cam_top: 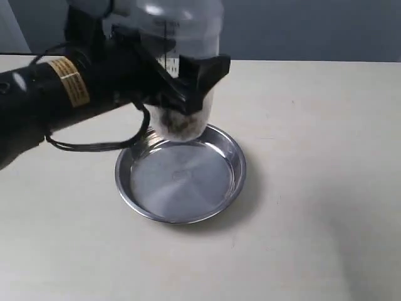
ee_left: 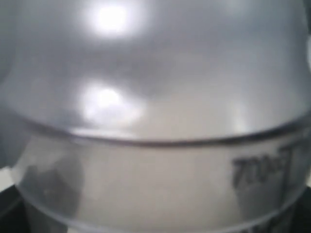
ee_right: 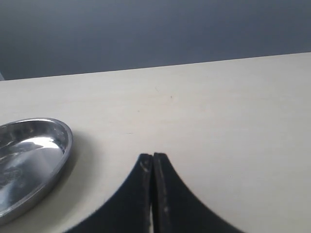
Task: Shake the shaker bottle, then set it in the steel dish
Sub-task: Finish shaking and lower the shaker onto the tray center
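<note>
Soft even light; glare spots on blurred shaker bottle (ee_left: 155, 121).

Table (cam_top: 313, 188) — pale cream top, matte, with a few faint specks noted. Its far edge is met by a blue-grey wall (cam_top: 301, 28). One thing is seen lying directly on the top — a round steel dish (cam_top: 188, 188), set flat, left of centre in the exterior view and apart from the far edge. A soft shadow is cast on the top along the dish's right and near sides. Dish bottom brushed grey with a soft sheen, rim low and sloped.
</note>
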Robot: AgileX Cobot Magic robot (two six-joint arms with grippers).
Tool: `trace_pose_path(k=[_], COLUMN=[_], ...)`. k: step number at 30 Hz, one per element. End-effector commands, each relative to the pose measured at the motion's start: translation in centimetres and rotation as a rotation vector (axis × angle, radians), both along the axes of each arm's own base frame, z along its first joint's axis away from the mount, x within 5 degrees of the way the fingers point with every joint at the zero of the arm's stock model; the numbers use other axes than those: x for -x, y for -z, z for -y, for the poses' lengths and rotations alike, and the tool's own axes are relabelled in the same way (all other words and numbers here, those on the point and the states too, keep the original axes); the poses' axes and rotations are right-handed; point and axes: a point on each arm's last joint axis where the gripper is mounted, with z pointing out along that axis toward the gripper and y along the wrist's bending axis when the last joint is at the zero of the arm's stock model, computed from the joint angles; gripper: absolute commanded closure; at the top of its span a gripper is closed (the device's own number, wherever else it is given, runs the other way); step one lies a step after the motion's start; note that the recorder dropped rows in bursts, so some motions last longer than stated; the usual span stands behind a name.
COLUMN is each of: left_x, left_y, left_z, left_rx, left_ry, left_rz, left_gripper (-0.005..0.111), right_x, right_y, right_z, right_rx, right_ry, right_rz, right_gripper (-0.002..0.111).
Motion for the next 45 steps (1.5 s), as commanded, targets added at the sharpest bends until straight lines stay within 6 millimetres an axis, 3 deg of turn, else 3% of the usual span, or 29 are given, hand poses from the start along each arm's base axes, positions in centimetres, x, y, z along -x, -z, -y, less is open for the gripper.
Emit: trace_pose_path(k=[1,3,5,7,8,11,12,14,17,18,20,21,22,24,25,26,27,29,30,31,32,34,35,36,38,39,42,43,45], left_x=[-0.8,-1.0,-0.6,-0.1,-0.3,-1.0,-1.2,-1.2,0.0,0.1,-0.5,-1.0,-1.3,-0.9,-0.2,0.0,-0.1,-0.6,-0.7,-0.7,0.0,0.9,0.5,-0.3,-0.8,-0.9,0.6,0.6,0.1], left_y=[7.7,5.6,-0.6,-4.2,-3.6,4.1,5.5,3.8,-3.8,-4.4,-1.1,4.1,6.5,1.9,-2.6,-3.1,-1.0,6.3,6.6,5.0,-0.1,-6.1,-5.0,0.4,5.8,6.1,-2.8,-2.4,4.5], left_z=[0.3,0.6,0.6,0.2,0.2,0.5,0.6,0.6,0.3,0.1,0.3,0.4,0.1,0.0,-0.1,-0.1,0.2,0.5,0.6,0.7,0.7,0.0,-0.1,0.1,0.2,0.1,-0.2,-0.3,-0.1], left_rx=[-0.093,-0.012,0.077,0.06,0.027,-0.099,-0.071,0.029,0.099,0.063,-0.046,-0.135,-0.081,0.074,0.1,0.073,0.022,-0.078,-0.039,0.034,0.123,0.073,0.007,-0.121,-0.127,-0.079,0.039,0.012,-0.117], left_ry=[-0.048,-0.033,0.01,0.002,-0.006,-0.033,-0.053,-0.058,0.011,0.006,-0.017,-0.031,-0.095,-0.08,-0.022,-0.009,-0.014,-0.046,-0.06,-0.053,0.012,0.028,-0.002,-0.017,-0.064,-0.09,0.0,-0.008,-0.024], left_rz=[-0.255,-0.171,0.076,0.182,0.135,-0.142,-0.203,-0.161,0.159,0.173,0.018,-0.159,-0.284,-0.126,0.088,0.111,0.018,-0.233,-0.26,-0.209,0.018,0.267,0.167,-0.042,-0.246,-0.281,0.081,0.063,-0.163], left_gripper=[0.106,0.106,0.106,0.106,0.106,0.106,0.106,0.106,0.106,0.106,0.106,0.106,0.106,0.106,0.106,0.106,0.106,0.106,0.106,0.106,0.106,0.106,0.106,0.106,0.106,0.106,0.106,0.106,0.106], right_x=[0.0,0.0,0.0,0.0,0.0,0.0,0.0,0.0,0.0,0.0,0.0,0.0,0.0,0.0,0.0,0.0,0.0,0.0,0.0,0.0,0.0,0.0,0.0,0.0,0.0,0.0,0.0,0.0,0.0], right_y=[-0.1,-0.1,-0.1,-0.1,-0.1,-0.1,-0.1,-0.1,-0.1,-0.1,-0.1,-0.1,-0.1,-0.1,-0.1,-0.1,-0.1,-0.1,-0.1,-0.1,-0.1,-0.1,-0.1,-0.1,-0.1,-0.1,-0.1,-0.1,-0.1], right_z=[0.0,0.0,0.0,0.0,0.0,0.0,0.0,0.0,0.0,0.0,0.0,0.0,0.0,0.0,0.0,0.0,0.0,0.0,0.0,0.0,0.0,0.0,0.0,0.0,0.0,0.0,0.0,0.0,0.0], right_rx=[0.003,0.003,0.003,0.003,0.003,0.003,0.003,0.003,0.003,0.003,0.003,0.003,0.003,0.003,0.003,0.003,0.003,0.003,0.003,0.003,0.003,0.003,0.003,0.003,0.003,0.003,0.003,0.003,0.003], right_ry=[-0.002,-0.002,-0.002,-0.002,-0.002,-0.002,-0.002,-0.002,-0.002,-0.002,-0.002,-0.002,-0.002,-0.002,-0.002,-0.002,-0.002,-0.002,-0.002,-0.002,-0.002,-0.002,-0.002,-0.002,-0.002,-0.002,-0.002,-0.002,-0.002], right_rz=[0.012,0.012,0.012,0.012,0.012,0.012,0.012,0.012,0.012,0.012,0.012,0.012,0.012,0.012,0.012,0.012,0.012,0.012,0.012,0.012,0.012,0.012,0.012,0.012,0.012,0.012,0.012,0.012,0.012], right_gripper=[0.109,0.109,0.109,0.109,0.109,0.109,0.109,0.109,0.109,0.109,0.109,0.109,0.109,0.109,0.109,0.109,0.109,0.109,0.109,0.109,0.109,0.109,0.109,0.109,0.109,0.109,0.109,0.109,0.109])
